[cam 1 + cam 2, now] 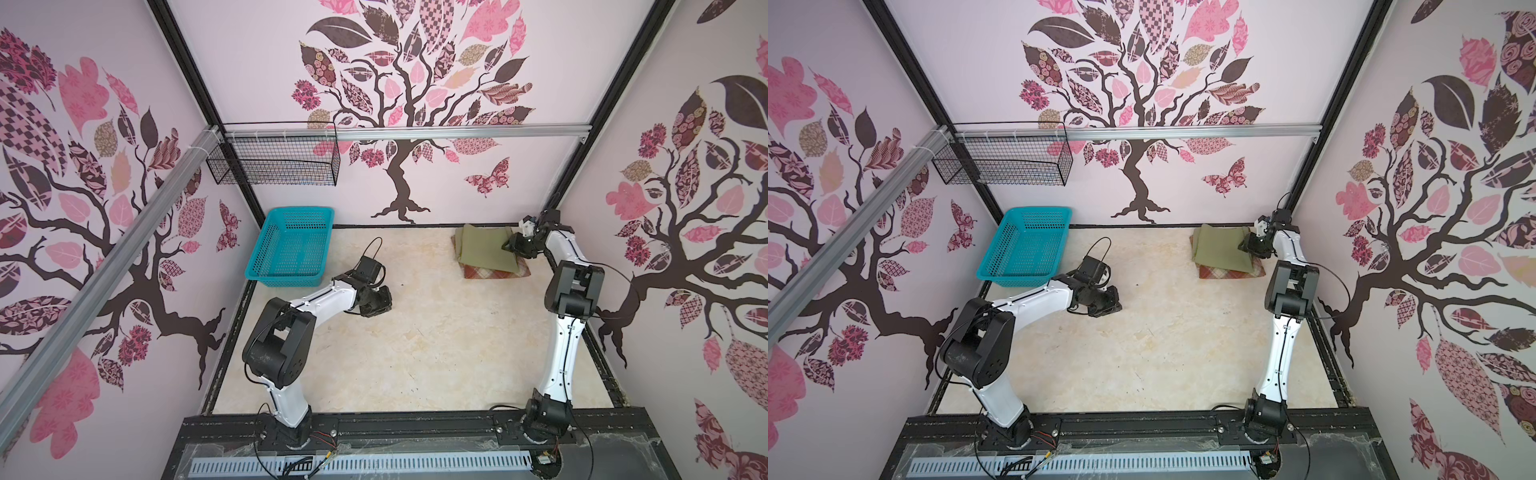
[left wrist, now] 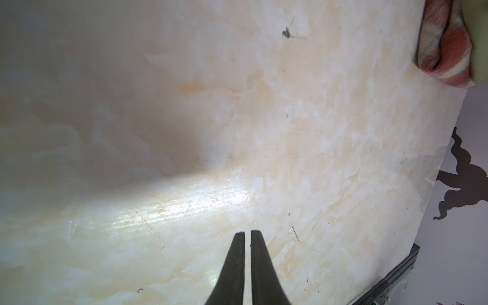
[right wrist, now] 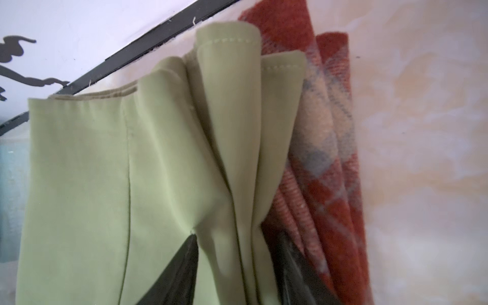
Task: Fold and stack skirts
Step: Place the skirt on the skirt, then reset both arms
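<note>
Stacking looks nearly finished. Nearest, the left fingers (image 2: pixel 239 264) hang closed and empty over bare desk (image 1: pixel 415 340). At the far right corner, the right fingers (image 3: pixel 184 266) stand parted astride a fold of the olive skirt (image 1: pixel 484 249), which lies folded atop the folded plaid skirt (image 1: pixel 494 272). The next move probably calls for backing away without dragging cloth.

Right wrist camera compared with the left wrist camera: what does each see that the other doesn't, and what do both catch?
Only the right wrist view shows the stitched folds of the plain olive-green cloth skirt, bunched between the fingers of the right gripper. Only the left wrist view shows the left gripper, shut and empty, and a small dark scuff mark. Both show the thick rust-red and cream plaid cloth skirt and the cream marbled tabletop.
</note>
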